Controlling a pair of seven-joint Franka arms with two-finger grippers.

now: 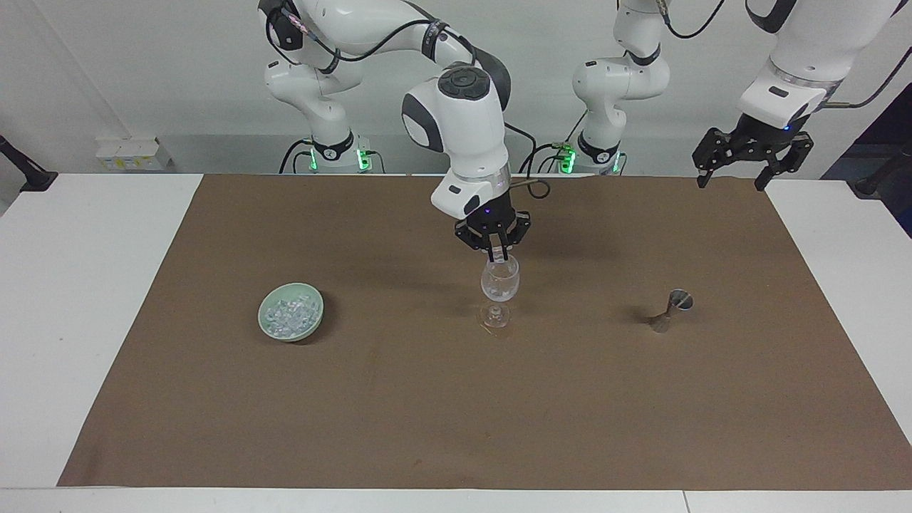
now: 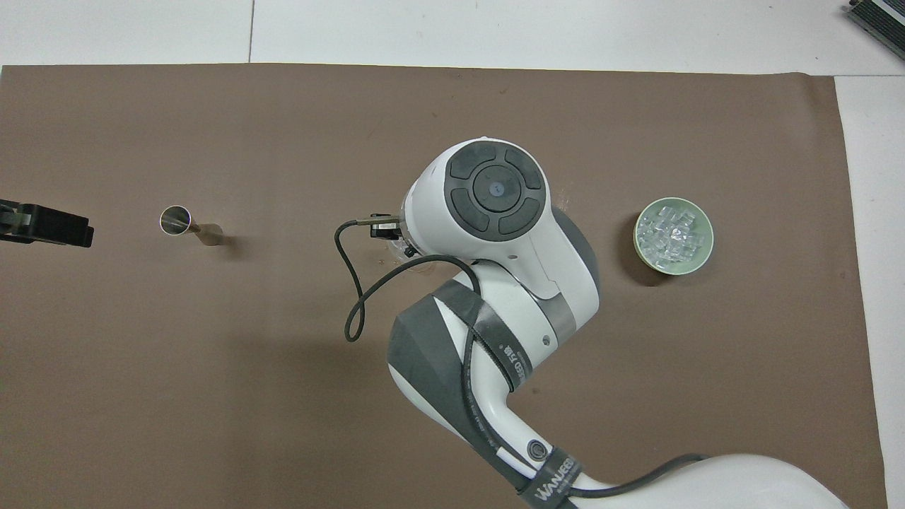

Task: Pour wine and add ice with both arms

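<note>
A clear stemmed glass (image 1: 500, 281) stands mid-mat; in the overhead view the right arm hides all but a sliver of the glass (image 2: 397, 249). My right gripper (image 1: 499, 255) hangs at the glass's rim, pointing down, shut on a small whitish chunk of ice. More ice (image 1: 288, 313) (image 2: 672, 233) is heaped in a pale green bowl (image 1: 315, 318) (image 2: 705, 254) toward the right arm's end. My left gripper (image 1: 748, 153) waits open, raised over the mat's edge at the left arm's end; only its tip (image 2: 53, 226) shows from overhead. No wine is in view.
A small metal jigger (image 1: 673, 306) (image 2: 177, 220) stands on the brown mat (image 1: 456, 413) between the glass and the left arm's end. White table (image 1: 85, 299) borders the mat on both ends. A black cable (image 2: 353, 297) loops off the right wrist.
</note>
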